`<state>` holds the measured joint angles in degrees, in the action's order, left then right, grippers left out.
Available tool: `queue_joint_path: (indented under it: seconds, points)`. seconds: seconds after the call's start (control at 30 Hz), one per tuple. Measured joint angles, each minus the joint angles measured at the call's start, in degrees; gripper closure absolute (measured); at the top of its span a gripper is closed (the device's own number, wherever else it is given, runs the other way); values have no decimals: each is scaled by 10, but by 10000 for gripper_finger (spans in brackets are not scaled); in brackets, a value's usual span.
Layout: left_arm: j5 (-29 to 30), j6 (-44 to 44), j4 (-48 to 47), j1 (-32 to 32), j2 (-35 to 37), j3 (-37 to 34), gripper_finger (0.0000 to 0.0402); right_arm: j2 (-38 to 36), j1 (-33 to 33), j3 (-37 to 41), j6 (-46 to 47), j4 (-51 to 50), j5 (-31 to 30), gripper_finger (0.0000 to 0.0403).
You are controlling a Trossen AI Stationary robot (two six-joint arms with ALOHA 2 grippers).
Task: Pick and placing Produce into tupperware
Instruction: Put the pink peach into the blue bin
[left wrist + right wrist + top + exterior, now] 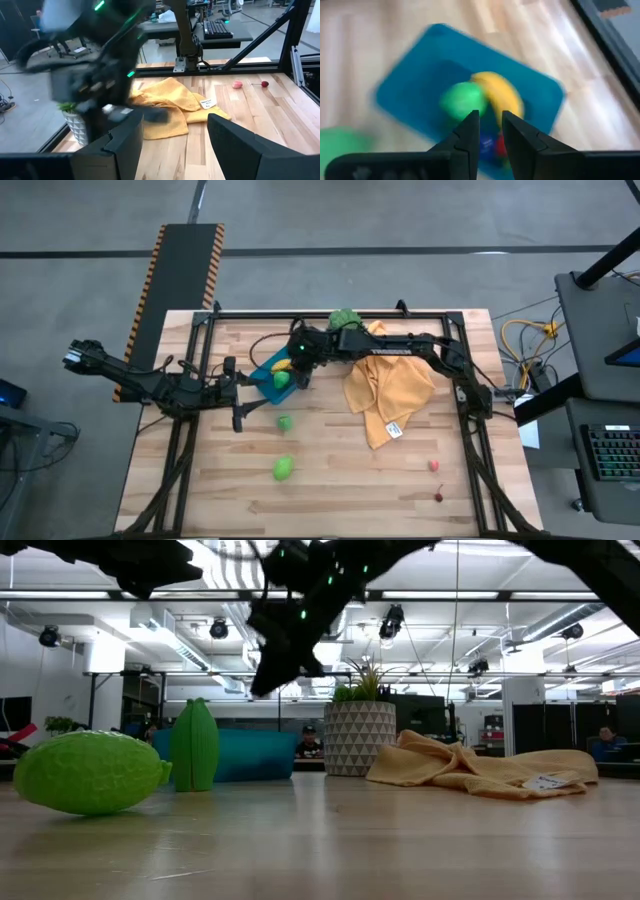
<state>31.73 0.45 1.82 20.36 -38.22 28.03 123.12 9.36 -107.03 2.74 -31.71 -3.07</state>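
The blue tupperware (262, 373) (415, 85) lies on the table left of centre, holding a yellow banana (501, 94), a rounded green piece (461, 100) and something red (501, 148). My right gripper (490, 125) (298, 366) hangs just above it, pointing down at a slant, its fingers a little apart with nothing between them. My left gripper (172, 145) (240, 395) waits open to the left of the container. Two green pieces (286, 421) (283, 469) and two small red pieces (434, 466) (438, 497) rest on the table.
A yellow cloth (385, 385) lies crumpled right of centre. A potted green plant (345, 319) stands at the far edge to the right of the container. A black frame (300, 314) runs around the table. Bare wood shows along the near edge.
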Motion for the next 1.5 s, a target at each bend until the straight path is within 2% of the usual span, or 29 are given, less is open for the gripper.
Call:
queue_joint_path:
  seconds: [0.2, 0.37, 0.5, 0.63, 0.73, 0.97, 1.17, 1.4, 1.5]
  points:
    - [0, 16, -8, 0, 1, 0, 196, -70, -72, 12, -22, -15, -4, 334]
    - [0, 34, -5, 0, 7, 0, 196, -151, -137, 41, -48, -52, -57, 333]
    - [0, 68, -3, 0, 12, 0, 196, -225, -179, 88, -50, -75, -75, 338]
    - [0, 94, 7, 0, 14, 0, 196, -310, -231, 162, -102, -69, -75, 343]
    - [0, 95, 7, 0, 14, 1, 196, -372, -273, 225, -100, -69, -74, 344]
    - [0, 95, 7, -1, 16, 1, 196, -524, -354, 384, 5, -15, -90, 346]
    - [0, 90, 7, -1, 15, 1, 196, -625, -389, 529, 141, -1, -106, 346]
    - [0, 89, 9, -1, 5, 1, 196, -669, -398, 683, 320, 40, -114, 346]
    - [0, 89, 16, -1, -1, 1, 196, -663, -402, 711, 347, 86, -122, 341]
